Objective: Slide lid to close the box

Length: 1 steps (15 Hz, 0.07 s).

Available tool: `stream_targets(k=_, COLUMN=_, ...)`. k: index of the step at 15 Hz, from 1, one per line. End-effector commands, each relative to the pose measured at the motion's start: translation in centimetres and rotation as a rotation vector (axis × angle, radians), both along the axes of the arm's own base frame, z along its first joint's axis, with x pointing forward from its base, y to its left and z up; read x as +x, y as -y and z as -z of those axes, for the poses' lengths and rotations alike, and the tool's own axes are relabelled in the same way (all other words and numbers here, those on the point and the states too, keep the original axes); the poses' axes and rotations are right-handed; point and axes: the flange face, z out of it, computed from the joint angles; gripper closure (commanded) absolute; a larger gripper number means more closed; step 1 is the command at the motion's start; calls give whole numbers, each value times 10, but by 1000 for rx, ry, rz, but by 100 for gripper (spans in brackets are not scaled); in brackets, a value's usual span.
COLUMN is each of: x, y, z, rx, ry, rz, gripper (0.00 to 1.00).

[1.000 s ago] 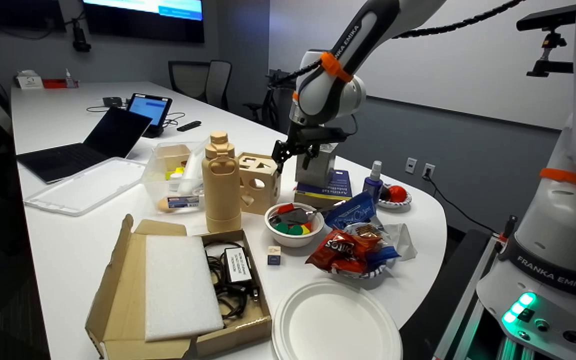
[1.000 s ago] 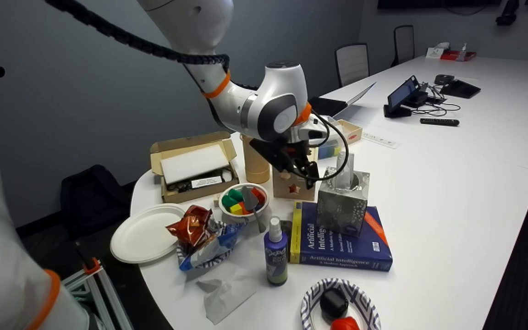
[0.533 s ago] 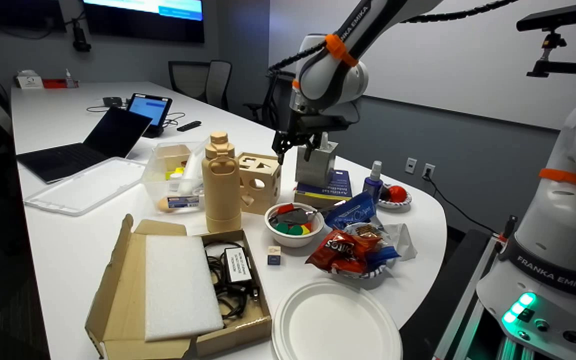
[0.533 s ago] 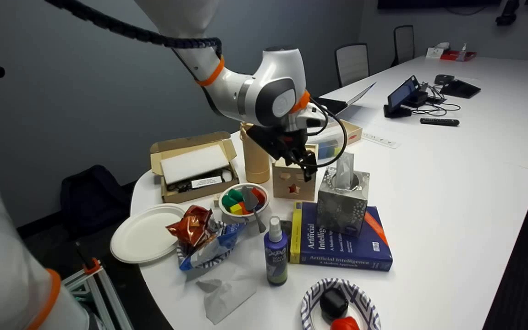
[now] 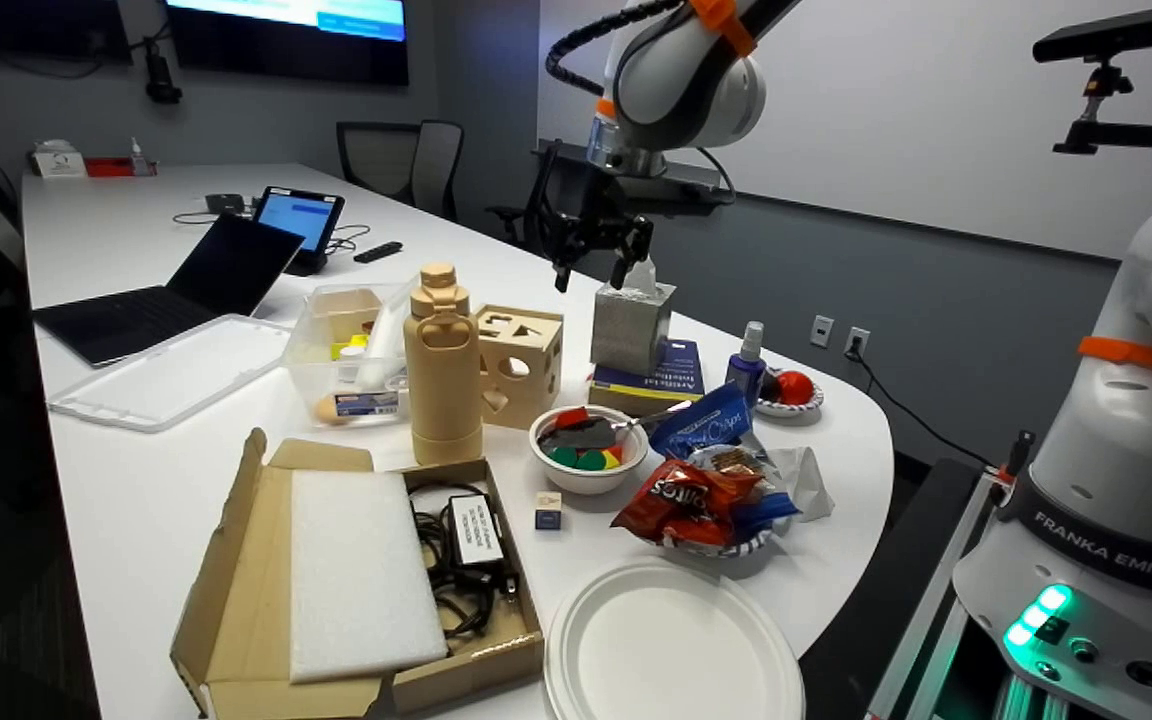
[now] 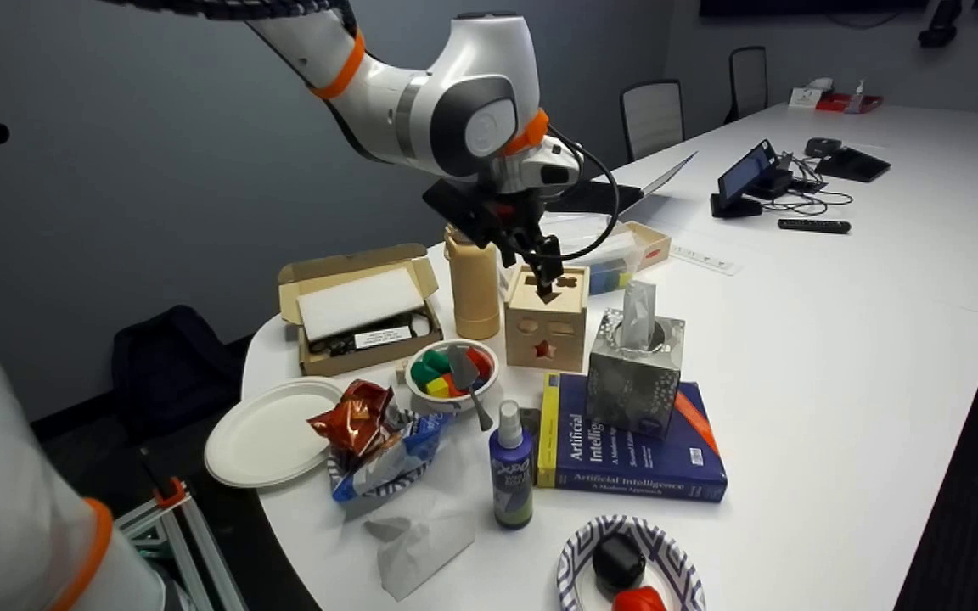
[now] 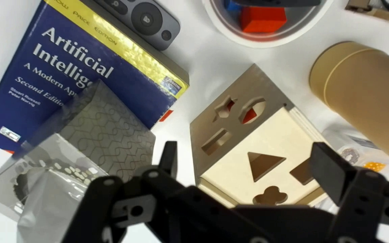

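The black two-fingered gripper (image 5: 591, 278) is higher than a second ago, lifted above the small pale tan wooden box (image 6: 544, 333) with cut-out shapes; its fingers stand wide apart, nothing between them. The box looks unmoved, and so does the lid (image 7: 272, 177), a thin flat panel of pale wood pierced by a triangle, a rectangle and a clover-like hole, lying in the box's top between the raised edges. It appears nearly or wholly home; a darker strip at one end, in the wrist view, may be a gap, but I cannot tell. The rise reads as backing off after a push; any real gap would call for another nudge.

The box stands upright on the white table (image 6: 837, 365), just beside a tan bottle (image 5: 446, 390) and near a white bowl (image 5: 586, 480) of coloured blocks (image 6: 438, 361). On the side away from the bottle, a grey patterned tissue box (image 6: 637, 386) sits on a blue textbook (image 6: 676, 462). Beyond come a clear plastic tub (image 5: 308, 372) and a black laptop (image 5: 236, 265), then mesh-backed chairs (image 6: 652, 119) and a dark wall screen (image 5: 286, 60).
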Motion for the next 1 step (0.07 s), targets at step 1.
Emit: stream_targets(k=1, x=-30, y=-1, z=-14, rx=8, ry=-33, rz=-42, gripper=0)
